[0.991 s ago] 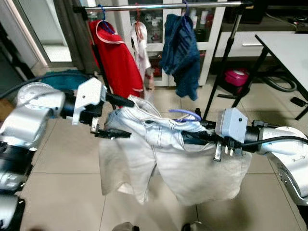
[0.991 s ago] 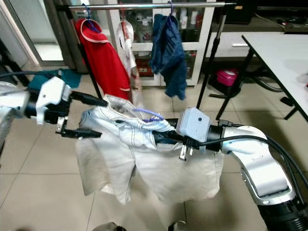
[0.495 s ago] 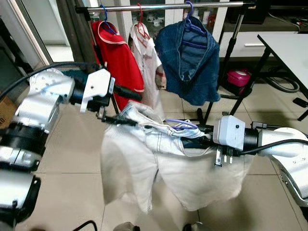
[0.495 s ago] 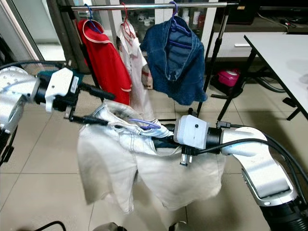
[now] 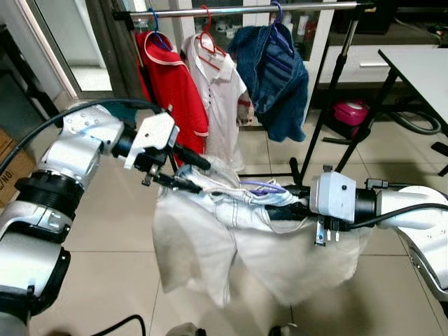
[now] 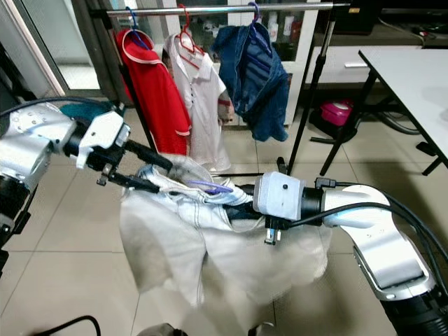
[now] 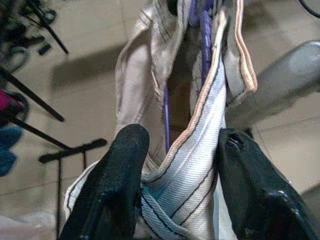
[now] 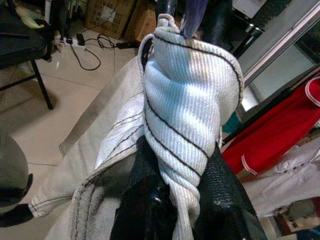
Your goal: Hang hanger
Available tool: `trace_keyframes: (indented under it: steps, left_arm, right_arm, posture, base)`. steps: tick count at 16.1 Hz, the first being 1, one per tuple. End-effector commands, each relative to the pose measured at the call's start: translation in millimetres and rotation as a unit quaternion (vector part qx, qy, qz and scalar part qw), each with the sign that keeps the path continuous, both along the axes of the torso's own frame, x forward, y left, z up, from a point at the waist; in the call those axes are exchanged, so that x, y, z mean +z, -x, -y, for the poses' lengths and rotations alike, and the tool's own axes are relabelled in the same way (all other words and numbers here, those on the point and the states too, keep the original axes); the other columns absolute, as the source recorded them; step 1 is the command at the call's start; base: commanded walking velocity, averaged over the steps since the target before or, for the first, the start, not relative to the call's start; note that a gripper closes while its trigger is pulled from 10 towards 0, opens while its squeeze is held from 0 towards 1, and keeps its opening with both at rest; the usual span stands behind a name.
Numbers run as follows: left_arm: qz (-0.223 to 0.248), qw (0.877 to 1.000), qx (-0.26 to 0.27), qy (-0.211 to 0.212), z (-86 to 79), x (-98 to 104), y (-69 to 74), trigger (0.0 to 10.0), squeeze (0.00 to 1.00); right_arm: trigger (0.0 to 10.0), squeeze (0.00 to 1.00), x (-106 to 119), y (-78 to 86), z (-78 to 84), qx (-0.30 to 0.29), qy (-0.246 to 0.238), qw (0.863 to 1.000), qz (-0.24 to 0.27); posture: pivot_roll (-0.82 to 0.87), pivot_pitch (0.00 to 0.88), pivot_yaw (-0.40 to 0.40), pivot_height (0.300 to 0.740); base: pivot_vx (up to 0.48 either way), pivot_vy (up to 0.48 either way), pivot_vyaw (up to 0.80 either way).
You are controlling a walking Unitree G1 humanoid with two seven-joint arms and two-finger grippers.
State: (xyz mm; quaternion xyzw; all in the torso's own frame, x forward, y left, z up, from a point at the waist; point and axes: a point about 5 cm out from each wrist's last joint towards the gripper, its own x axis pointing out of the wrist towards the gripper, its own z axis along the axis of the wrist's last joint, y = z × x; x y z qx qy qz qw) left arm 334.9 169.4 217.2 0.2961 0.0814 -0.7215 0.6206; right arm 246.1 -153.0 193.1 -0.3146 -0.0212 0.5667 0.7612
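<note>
White shorts (image 5: 210,231) apparently held at about the same height.

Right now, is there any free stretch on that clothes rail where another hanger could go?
Yes. The rail is bare between the blue garment and the stand's right post. The left part is crowded: the red shirt, white polo and blue garment hang close together. Only the right gripper holds the white shorts with their purple hanger below the rail.
</note>
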Motion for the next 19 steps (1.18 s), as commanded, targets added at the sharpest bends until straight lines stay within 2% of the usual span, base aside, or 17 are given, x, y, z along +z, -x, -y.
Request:
trace_keyframes:
  steps: [1, 5, 8, 13, 17, 19]
  left_arm:
    - [-0.013, 1.000, 0.005, -0.016, -4.8, -2, 0.9, 0.0, 0.00]
    - [-0.017, 1.000, 0.011, -0.012, -6.1, -2, -1.3, 0.0, 0.00]
    - [-0.008, 1.000, 0.019, 0.012, -7.3, 3, -4.0, 0.0, 0.00]
    - [0.044, 0.995, 0.047, 0.071, -5.0, 9, -8.2, 0.0, 0.00]
    - [0.100, 0.979, 0.087, 0.156, -3.4, 13, -8.9, 0.0, 0.00]
    - [0.175, 0.955, 0.123, 0.205, -2.0, 19, -7.3, 0.0, 0.00]
  right_arm:
    - [0.0, 0.00, 11, 8.6, -9.3, 0.042, -0.010, 0.998, 0.037]
    - [0.0, 0.00, 10, 7.7, -7.6, 0.040, -0.009, 0.999, 0.036]
    - [0.0, 0.00, 8, 6.5, -7.6, 0.037, -0.009, 0.999, 0.035]
    - [0.0, 0.00, 4, 3.4, -4.0, 0.014, -0.003, 1.000, 0.027]
    - [0.0, 0.00, -4, -3.4, 2.1, -0.052, -0.020, 0.998, 0.005]
    - [0.0, 0.00, -10, -8.5, 6.4, -0.109, -0.052, 0.993, -0.017]
  posture:
    - [-0.13, 0.036, 0.113, 0.740]
    - [-0.13, 0.027, 0.111, 0.740]
    - [-0.13, 0.020, 0.104, 0.740]
    - [-0.12, 0.024, 0.100, 0.740]
    - [-0.12, 0.031, 0.094, 0.740]
    - [-0.11, 0.038, 0.093, 0.740]
  base:
    - [0.000, 0.000, 0.00]
    - [0.000, 0.000, 0.00]
    - [0.000, 0.000, 0.00]
    - [0.000, 0.000, 0.00]
    - [0.000, 0.000, 0.00]
    - [0.000, 0.000, 0.00]
